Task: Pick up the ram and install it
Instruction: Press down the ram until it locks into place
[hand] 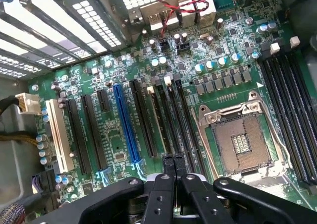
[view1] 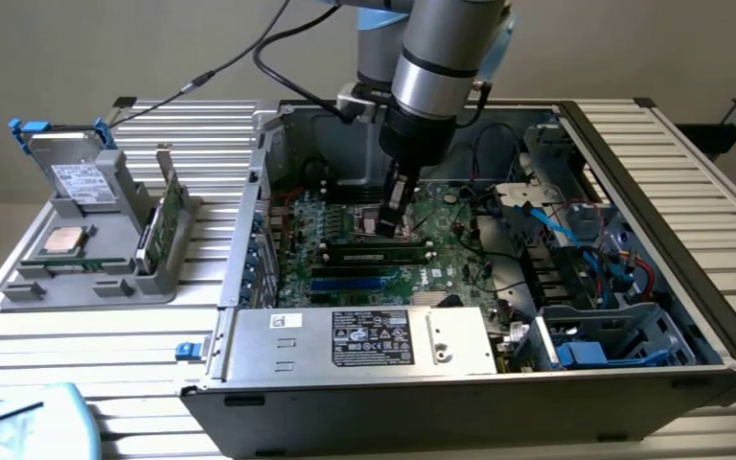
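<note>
Exterior view: gripper [view1: 389, 226] hangs inside the open computer case [view1: 675, 182], jaws closed, holding nothing; the ram [view1: 371, 256] lies seated in a motherboard [view1: 451, 235] slot just beneath it.

A ram [view1: 162, 213] stands in the rack [view1: 87, 278], at the exterior view's left of the case [view1: 471, 402].

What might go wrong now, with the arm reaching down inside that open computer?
The shut fingers hang close over the motherboard; a small drift down could scrape its parts. The open processor socket lies right beside them, and its bare contacts look delicate. If the ram is only partly seated, pushing off-centre might tilt it.
</note>
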You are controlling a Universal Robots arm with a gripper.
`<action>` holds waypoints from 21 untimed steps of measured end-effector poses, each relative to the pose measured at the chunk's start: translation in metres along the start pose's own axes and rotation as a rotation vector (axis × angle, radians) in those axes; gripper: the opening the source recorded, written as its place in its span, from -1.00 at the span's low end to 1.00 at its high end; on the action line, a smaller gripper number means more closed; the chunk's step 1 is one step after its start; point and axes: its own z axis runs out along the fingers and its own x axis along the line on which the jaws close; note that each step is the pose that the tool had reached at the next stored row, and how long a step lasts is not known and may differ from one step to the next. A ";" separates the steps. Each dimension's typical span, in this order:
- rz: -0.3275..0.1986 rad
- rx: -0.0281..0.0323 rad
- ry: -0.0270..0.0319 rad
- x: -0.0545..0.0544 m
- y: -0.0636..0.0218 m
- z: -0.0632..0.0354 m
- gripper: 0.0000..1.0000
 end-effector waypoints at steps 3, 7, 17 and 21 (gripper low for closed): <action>0.027 0.0021 0.0031 0.000 0.0000 0.0000 -0.80; 0.067 0.0043 0.0044 0.000 0.0000 -0.0001 -0.80; 0.183 0.0019 -0.0040 0.000 0.0000 0.0002 -0.80; 0.238 -0.0040 -0.0103 0.000 -0.0001 0.0007 -0.80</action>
